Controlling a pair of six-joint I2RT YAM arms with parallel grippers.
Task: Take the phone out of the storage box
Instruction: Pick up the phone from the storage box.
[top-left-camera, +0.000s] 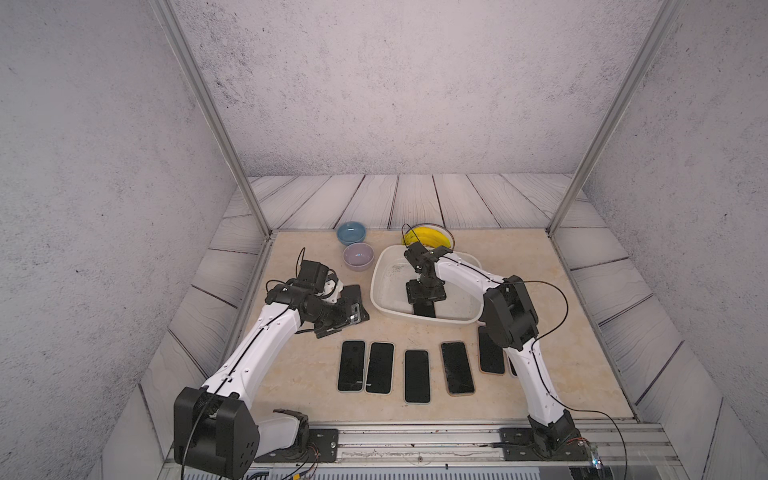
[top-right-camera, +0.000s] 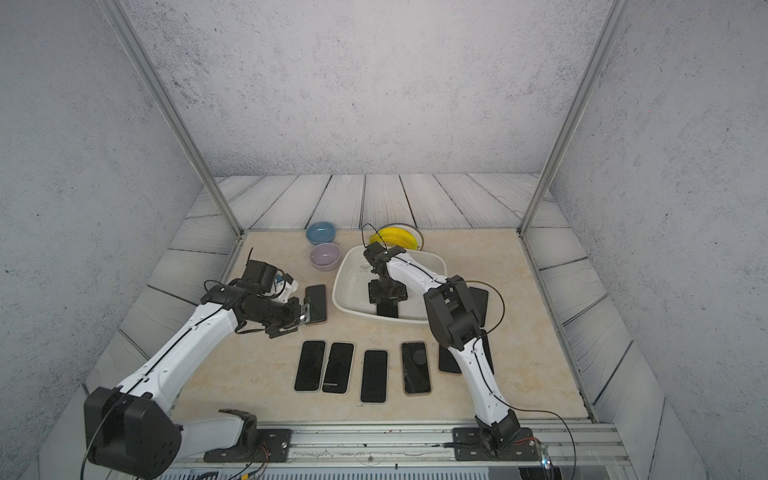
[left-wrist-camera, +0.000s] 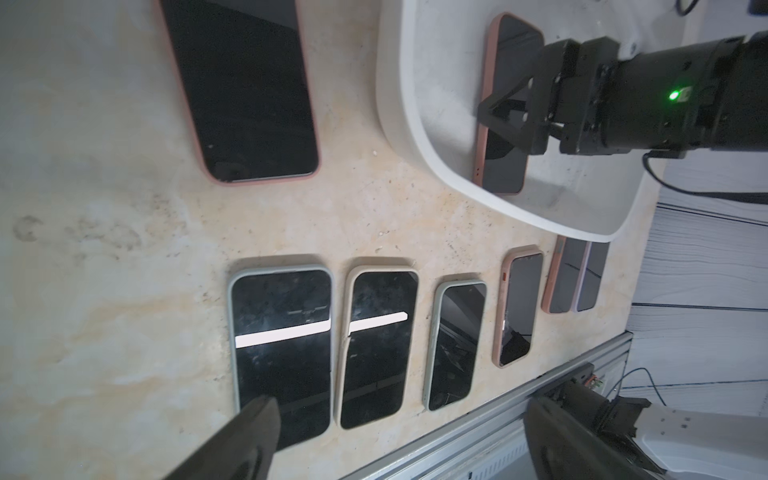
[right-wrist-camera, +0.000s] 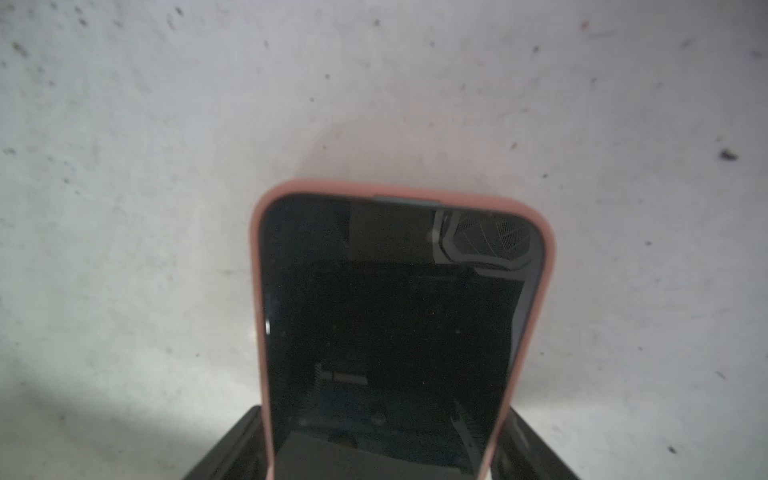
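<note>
Since the right gripper (right-wrist-camera: 384, 415) is down inside the storage box (top-left-camera: 379, 282) with a finger on each long side of the phone (right-wrist-camera: 386, 311), I read the step as the pinch before the lift. Wrist view shows both fingers (right-wrist-camera: 237, 449) up against the salmon case, so it looks clamped, about mid-length. Phone lies flat, screen up, on the speckled bottom, its near end close to the box wall that faces the table's front edge. Box sits back of centre on the table (top-left-camera: 590, 353), bananas (top-left-camera: 426, 237) right behind it.

How I'd do it:
- Make sure the squeeze is firm first. The case sides look smooth and rounded, so a slip is likely.
- Lift straight up and keep the phone level. Don't drag it along the bottom.
- Clear the rim fully before heading for the front edge, because the sloped wall could catch the near end.
- Watch the right elbow (top-left-camera: 511, 316); it hangs over the right end of the phone row (top-left-camera: 417, 376).
- Set down on a bare patch, not on another screen.

Left gripper (left-wrist-camera: 399, 405) is spread wide and holding nothing. It's over the table left of the box, beside a pink-cased phone (left-wrist-camera: 245, 91). Leave it parked.
</note>
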